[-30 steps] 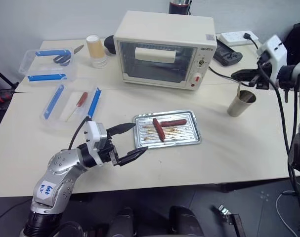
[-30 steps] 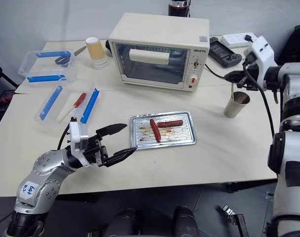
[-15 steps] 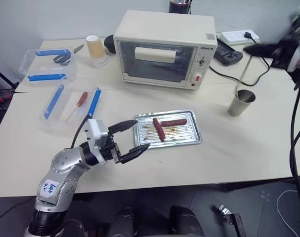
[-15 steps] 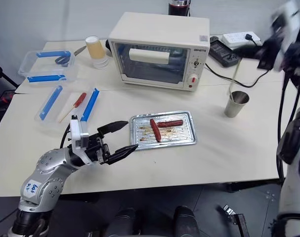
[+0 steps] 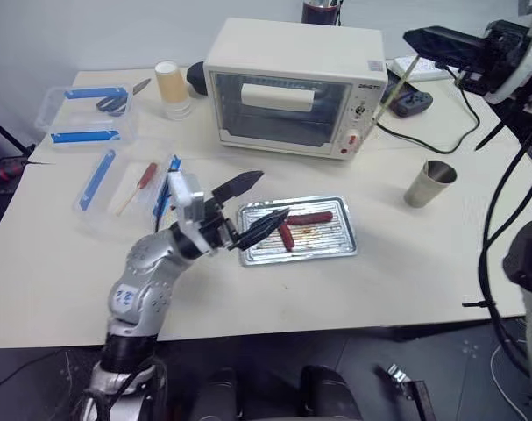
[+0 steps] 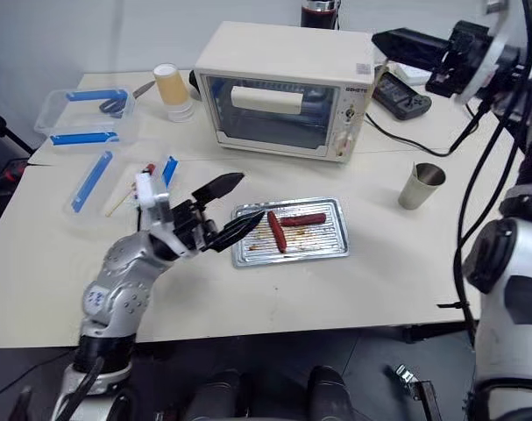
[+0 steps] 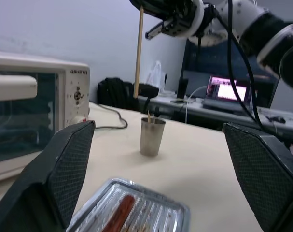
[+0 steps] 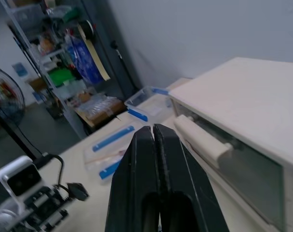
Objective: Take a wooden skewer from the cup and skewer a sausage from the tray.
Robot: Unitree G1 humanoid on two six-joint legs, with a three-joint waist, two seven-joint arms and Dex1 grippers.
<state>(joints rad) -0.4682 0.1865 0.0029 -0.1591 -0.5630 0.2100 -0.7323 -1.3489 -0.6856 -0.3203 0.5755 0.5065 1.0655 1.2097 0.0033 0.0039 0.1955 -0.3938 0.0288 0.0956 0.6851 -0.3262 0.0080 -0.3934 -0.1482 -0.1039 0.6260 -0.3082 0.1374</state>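
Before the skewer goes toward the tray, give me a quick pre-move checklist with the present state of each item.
1. Wooden skewer pinched in the shut right gripper: ok.
2. Skewer lifted out of the cup: ok.
3. Cup upright on the table: ok.
4. Two sausages, one near, lying in the tray: ok.
5. Left gripper open over the tray's near-left corner, holding nothing: ok.
6. Skewer tip aimed at a sausage: not ok.

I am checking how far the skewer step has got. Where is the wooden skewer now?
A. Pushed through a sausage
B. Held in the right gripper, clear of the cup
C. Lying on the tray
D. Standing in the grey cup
B: the right gripper is shut on the wooden skewer, which hangs in the air well above the cup.
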